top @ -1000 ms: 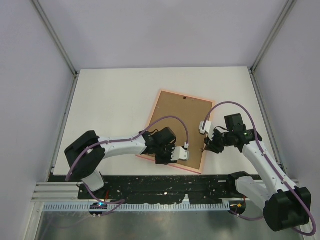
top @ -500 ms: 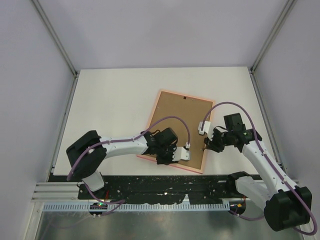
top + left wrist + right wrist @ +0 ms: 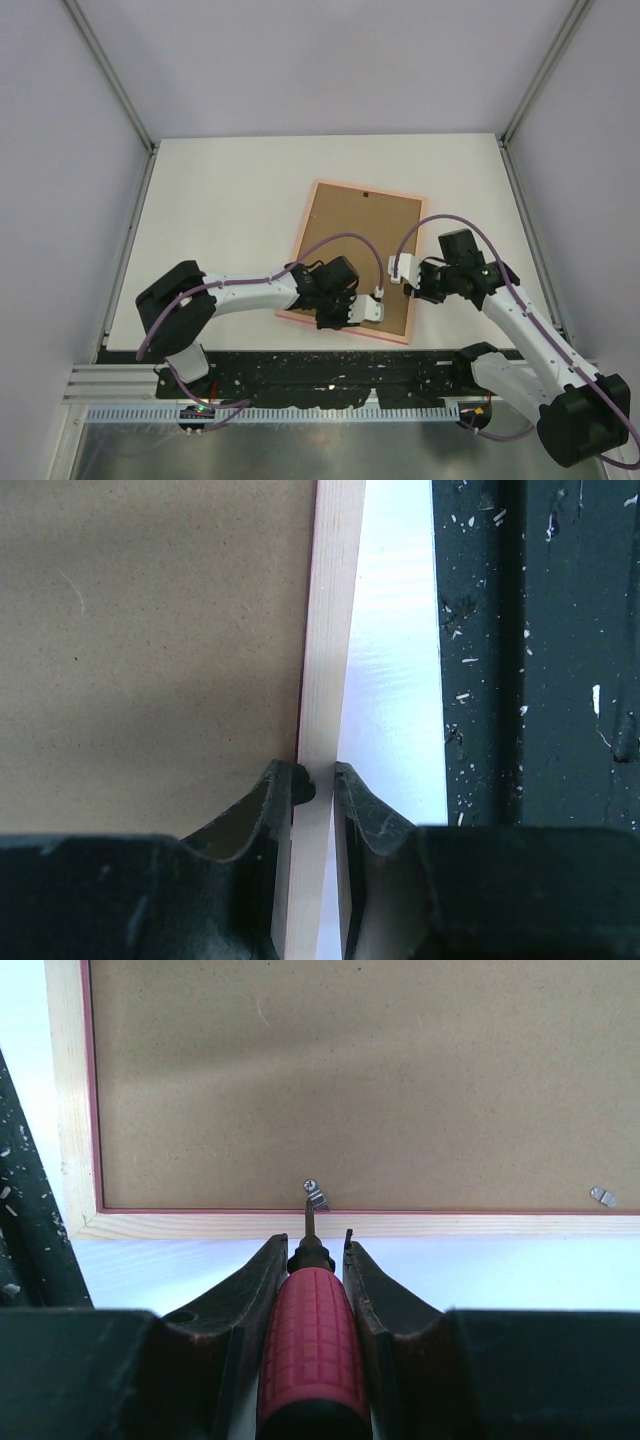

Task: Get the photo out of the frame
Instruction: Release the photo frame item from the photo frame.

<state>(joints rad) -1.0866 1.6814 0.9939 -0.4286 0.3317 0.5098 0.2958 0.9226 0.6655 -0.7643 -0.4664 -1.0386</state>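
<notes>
White tabletop (image 3: pixel 220 210) wide around frame (image 3: pixel 326 660), left tool (image 3: pixel 321 782) tight on its rail

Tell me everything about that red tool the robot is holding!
It is a small screwdriver with a red, grid-patterned handle, black collar and thin dark shaft. The right gripper's fingers clamp the handle from both sides. It points at the face-down frame, its tip at a silver clip on the brown backing board.

Brown backing board (image 3: pixel 355 255) faces up, white table (image 3: pixel 220 220) beneath; red-handled screwdriver (image 3: pixel 312 1350) tip at metal clip (image 3: pixel 316 1198) (second clip (image 3: pixel 603 1196) further right).
</notes>
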